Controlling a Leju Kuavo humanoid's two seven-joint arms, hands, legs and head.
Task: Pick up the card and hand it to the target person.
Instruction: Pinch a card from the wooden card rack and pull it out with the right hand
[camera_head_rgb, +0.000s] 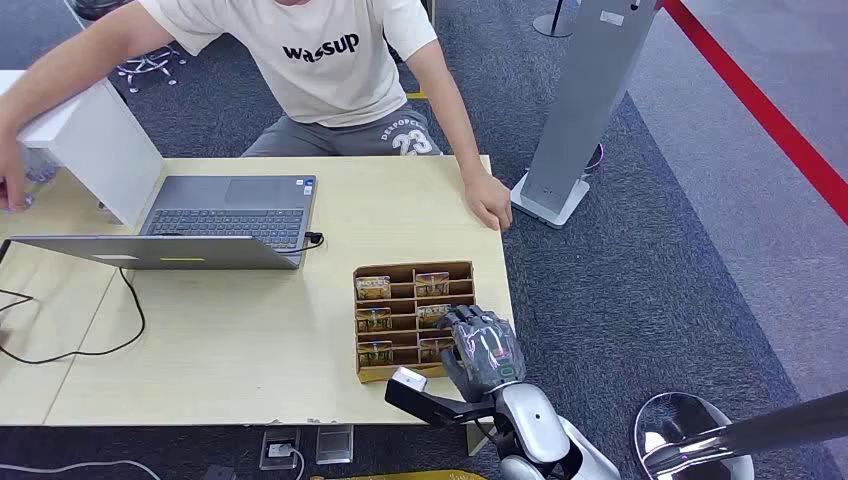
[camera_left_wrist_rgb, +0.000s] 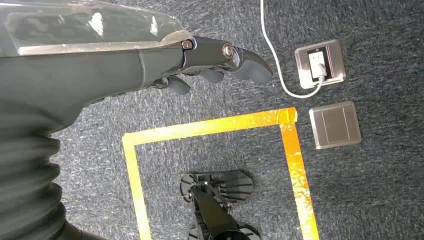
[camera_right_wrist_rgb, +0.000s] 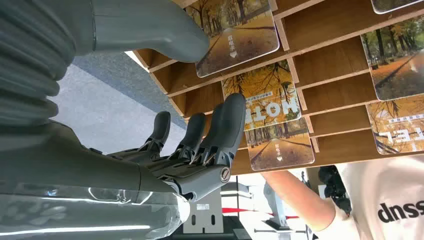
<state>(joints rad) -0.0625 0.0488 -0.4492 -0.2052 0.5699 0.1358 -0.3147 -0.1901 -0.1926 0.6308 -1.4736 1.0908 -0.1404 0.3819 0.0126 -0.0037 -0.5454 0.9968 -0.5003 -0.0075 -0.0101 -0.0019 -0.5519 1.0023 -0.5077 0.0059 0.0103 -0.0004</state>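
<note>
One card (camera_right_wrist_rgb: 265, 112) sits right at the right hand (camera_head_rgb: 483, 348), fingers (camera_right_wrist_rgb: 227, 125) spread, thumb (camera_right_wrist_rgb: 150, 30) apart, nothing gripped; long axis pointing out of the wooden rack (camera_head_rgb: 368, 372).

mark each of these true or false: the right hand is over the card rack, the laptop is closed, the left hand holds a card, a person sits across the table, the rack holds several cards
1. The right hand is over the card rack. True: it is at the rack's right-hand compartments, fingers next to a card.
2. The laptop is closed. False: it is open, with the keyboard showing.
3. The left hand holds a card. False: it holds nothing and hangs above the carpet.
4. A person sits across the table. True: one of their hands rests at its far edge.
5. The rack holds several cards. True.
</note>
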